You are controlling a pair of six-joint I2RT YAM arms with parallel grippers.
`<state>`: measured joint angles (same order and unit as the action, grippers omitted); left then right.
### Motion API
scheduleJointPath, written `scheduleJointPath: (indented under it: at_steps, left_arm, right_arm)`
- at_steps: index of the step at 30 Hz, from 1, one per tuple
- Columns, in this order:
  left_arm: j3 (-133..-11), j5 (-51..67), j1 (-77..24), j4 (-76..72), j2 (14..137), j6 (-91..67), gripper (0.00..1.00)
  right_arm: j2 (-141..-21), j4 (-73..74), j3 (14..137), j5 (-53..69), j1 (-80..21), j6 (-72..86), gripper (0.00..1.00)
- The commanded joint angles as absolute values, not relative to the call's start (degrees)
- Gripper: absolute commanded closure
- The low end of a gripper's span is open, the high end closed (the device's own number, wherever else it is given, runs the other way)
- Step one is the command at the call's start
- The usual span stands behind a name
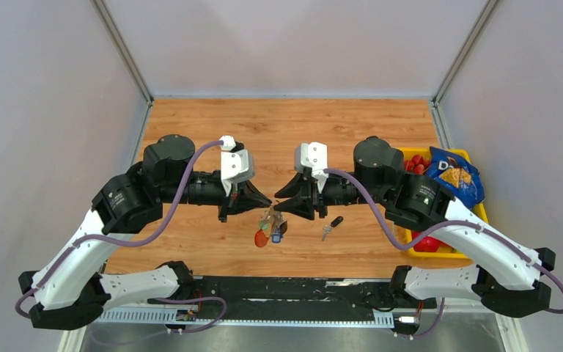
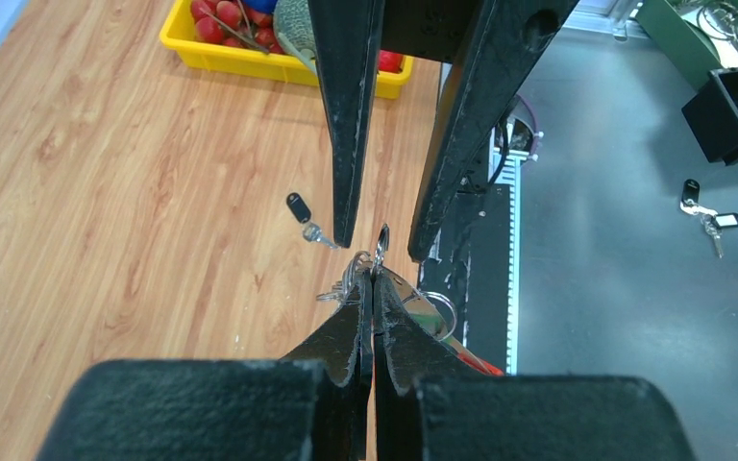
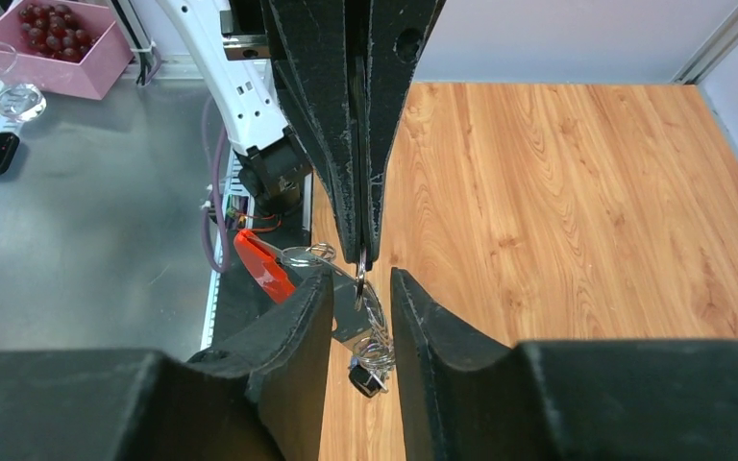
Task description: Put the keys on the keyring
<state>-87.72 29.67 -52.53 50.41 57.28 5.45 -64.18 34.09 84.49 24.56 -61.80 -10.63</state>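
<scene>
The keyring (image 1: 270, 222) hangs in a bunch with a red oval tag (image 1: 262, 238) high above the table's front middle. My left gripper (image 1: 267, 201) is shut on the thin metal ring at its top, seen in the left wrist view (image 2: 374, 272). My right gripper (image 1: 280, 198) faces it, open, with its fingers on either side of the ring and strap (image 3: 360, 277), not closed on them. The key (image 1: 331, 226), black head and silver blade, lies flat on the wood to the right of the bunch; it also shows in the left wrist view (image 2: 300, 211).
A yellow bin (image 1: 434, 254) with red items and a blue snack bag (image 1: 453, 176) stands at the right edge, under the right arm. The black base rail (image 1: 286, 290) runs along the near edge. Off the table are a pink box (image 3: 58, 43) and spare keys (image 2: 706, 216).
</scene>
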Motion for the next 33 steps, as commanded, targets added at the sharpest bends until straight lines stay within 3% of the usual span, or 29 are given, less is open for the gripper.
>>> scheduleJointPath:
  at_steps: [1, 4, 6, 7, 13, 14, 15, 17, 19, 24, 33]
  left_arm:
    - [-89.84, 30.14, -52.9, 48.77, 56.73, 6.49, 1.0]
    - [-89.78, 30.29, -52.87, 48.78, 56.61, 6.4, 1.0]
    - [-89.79, 30.33, -52.9, 48.68, 56.49, 6.35, 1.0]
    - [-89.68, 30.28, -52.91, 48.6, 56.33, 6.34, 1.0]
    - [-88.44, 29.95, -52.91, 47.35, 54.79, 6.22, 0.98]
    - [-87.95, 30.0, -52.87, 46.07, 54.25, 6.13, 0.95]
    - [-86.7, 30.24, -52.86, 45.23, 53.09, 6.05, 0.82]
    - [-84.54, 30.75, -52.89, 42.4, 50.92, 5.88, 0.67]
    - [-82.43, 30.86, -52.91, 39.26, 48.93, 5.38, 0.57]
    - [-79.51, 29.18, -52.88, 33.14, 46.38, 4.03, 0.5]
    - [-74.12, 27.31, -52.91, 24.41, 48.22, 0.47, 0.49]
  right_arm:
    - [-64.83, 34.8, 86.29, 26.46, -61.7, -10.91, 0.68]
    - [-65.28, 34.73, 86.39, 27.08, -61.72, -10.73, 0.76]
    - [-65.47, 34.8, 86.43, 27.72, -61.7, -10.72, 0.98]
    - [-65.43, 34.76, 86.33, 27.76, -61.72, -10.77, 1.0]
    - [-63.15, 33.84, 84.37, 27.43, -61.7, -11.12, 1.0]
    - [-62.39, 33.37, 83.81, 27.04, -61.7, -11.08, 1.0]
    - [-61.57, 32.65, 83.11, 26.39, -61.7, -10.88, 1.0]
    - [-59.63, 30.98, 81.46, 25.56, -61.71, -10.59, 1.0]
    - [-57.54, 29.0, 79.73, 25.32, -61.74, -10.17, 1.0]
    - [-52.93, 24.47, 75.33, 26.24, -61.7, -9.8, 1.0]
    - [-41.2, 12.08, 63.44, 29.94, -61.74, -10.84, 1.0]
